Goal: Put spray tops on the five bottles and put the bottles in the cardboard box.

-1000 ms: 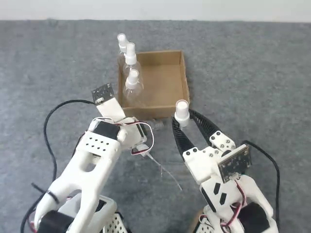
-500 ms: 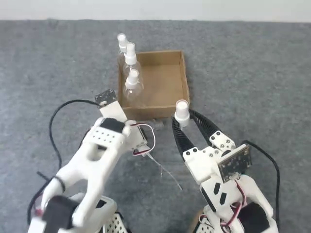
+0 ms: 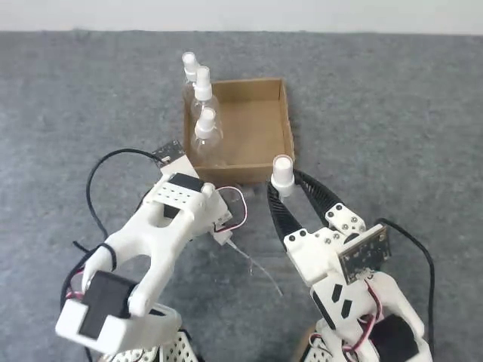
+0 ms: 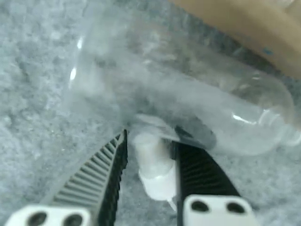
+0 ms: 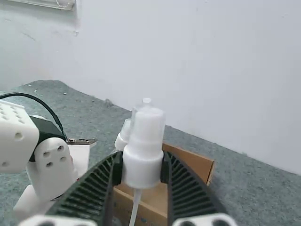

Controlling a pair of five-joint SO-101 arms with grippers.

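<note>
A cardboard box (image 3: 287,113) sits mid-table, with three bottles standing along its left side, each with a spray top (image 3: 205,121). A clear bottle (image 4: 188,103) without a top lies on the carpet against the box's front wall (image 4: 244,28). My left gripper (image 4: 150,155) is low in front of that bottle, closing on a white spray top (image 4: 153,167) whose thin tube (image 3: 256,268) trails back over the carpet. By the box's front right corner my right gripper (image 3: 281,187) is raised and shut on another spray top (image 5: 142,141), held upright.
Grey carpet covers the table, with open room to the right of the box and at the far left. A black cable (image 3: 98,181) loops beside the left arm. The left arm (image 5: 33,150) shows close by in the right wrist view.
The left arm has swung round and leaned forward, its wrist dropping lower toward the box's front. The right arm and its spray top have stayed still.
</note>
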